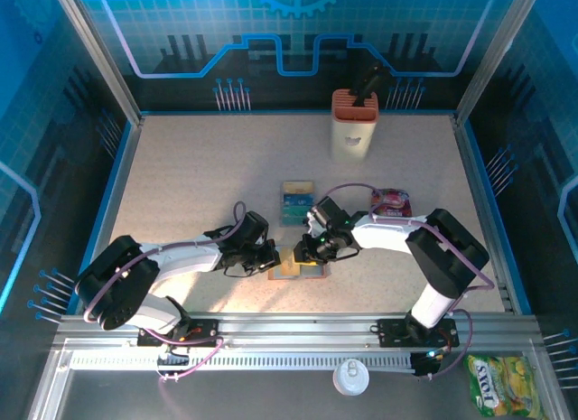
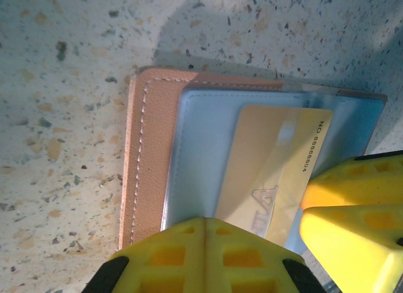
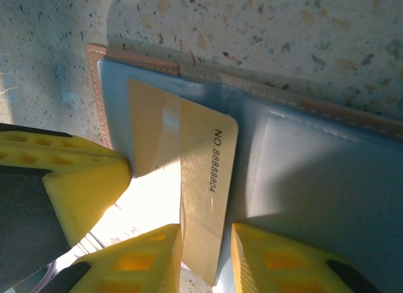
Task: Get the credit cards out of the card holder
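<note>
The brown card holder (image 1: 312, 274) (image 2: 148, 154) (image 3: 302, 179) lies open on the table, grey-blue pockets up. A pale gold credit card (image 2: 271, 167) (image 3: 201, 160) sticks partway out of one pocket. My left gripper (image 1: 274, 260) (image 2: 205, 220) is shut, with its tips down on the holder's grey-blue lining beside the card. My right gripper (image 1: 305, 255) (image 3: 206, 233) is open and straddles the card's free end; one finger touches the card's edge and the other stands a little off it. Teal credit cards (image 1: 296, 203) lie on the table behind the holder.
A purple-red snack packet (image 1: 391, 201) lies right of the teal cards. A tall orange-and-cream box (image 1: 353, 122) stands at the back. A white lid (image 1: 350, 377) and a yellow packet (image 1: 506, 384) lie off the table at the near edge. Both arms meet over the holder.
</note>
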